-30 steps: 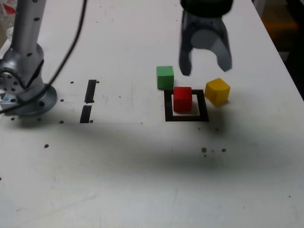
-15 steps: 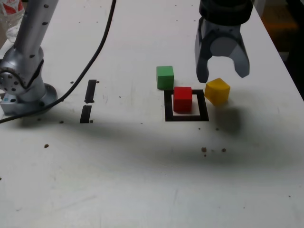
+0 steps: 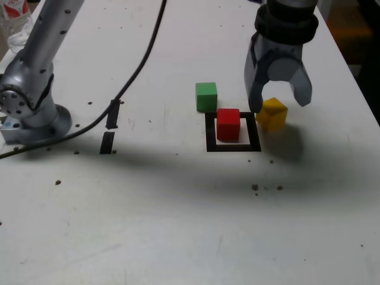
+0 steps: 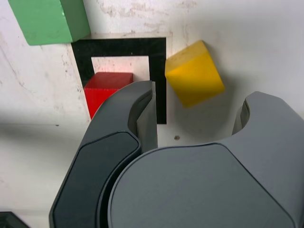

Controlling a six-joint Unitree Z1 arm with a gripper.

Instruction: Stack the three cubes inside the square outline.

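A white table (image 3: 148, 225) fills most of the exterior view, marked with small dark specks. The silver arm (image 3: 44, 59) rises from its round base (image 3: 38, 127) at the exterior view's left. A black cable (image 3: 133, 77) curves across that side, passing over part of 1 tape strip.

The grey gripper (image 3: 279, 107) points down at the exterior view's right. Its jaws stand open, their 2 tips apart, with nothing gripped. The yellow cube shows below and between them in the exterior view.

The black square outline (image 3: 230, 148) lies flat on the table, its centre white. At the exterior view's far left top corner is a clear bottle (image 3: 16, 24) with a red label, partly cut off.

The 3 cubes sit separately, with 0 stacked. The red cube (image 3: 228, 124) is in the outline, toward the exterior view's left side of it. The green cube (image 3: 206, 98) is at the outline's upper left corner in that view. The yellow cube (image 3: 272, 120) is just beside the outline's right side there, turned at an angle to the tape.

Smallest are 2 short black tape strips (image 3: 107, 142), nearly in line between the base and the outline.
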